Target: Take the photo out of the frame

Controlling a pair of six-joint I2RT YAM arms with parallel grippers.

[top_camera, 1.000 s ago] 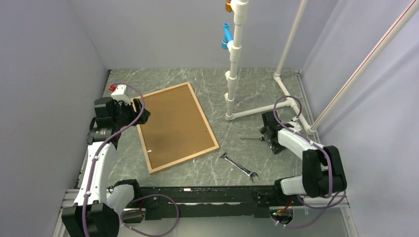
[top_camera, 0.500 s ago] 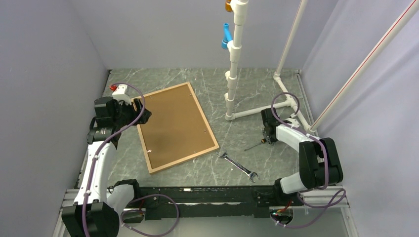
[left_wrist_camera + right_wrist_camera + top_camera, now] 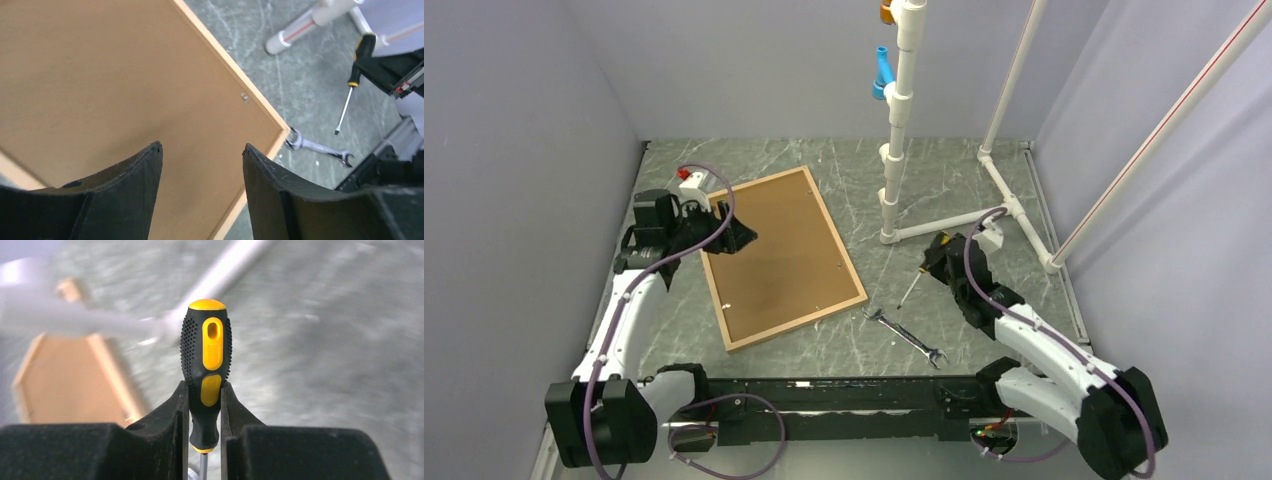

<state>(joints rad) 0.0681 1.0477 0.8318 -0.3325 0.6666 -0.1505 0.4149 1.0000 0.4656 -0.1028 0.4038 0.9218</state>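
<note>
1. Frame (image 3: 797,321) lies flat, left of centre on counter (image 3: 944,190), brown backing (image 3: 774,250) up.
2. Left tool (image 3: 202,150), fingers apart, hovers over its upper-left corner.
3. Right tool (image 3: 205,389) clamped on screwdriver (image 3: 206,350) handle, right of centre.

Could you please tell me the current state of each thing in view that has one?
frame, lying back side up on the table.
backing board, seated in the frame.
left gripper, open, above the backing board.
right gripper, shut on the screwdriver.
screwdriver, held by its handle, shaft pointing down.
wrench, lying flat, untouched.
</note>
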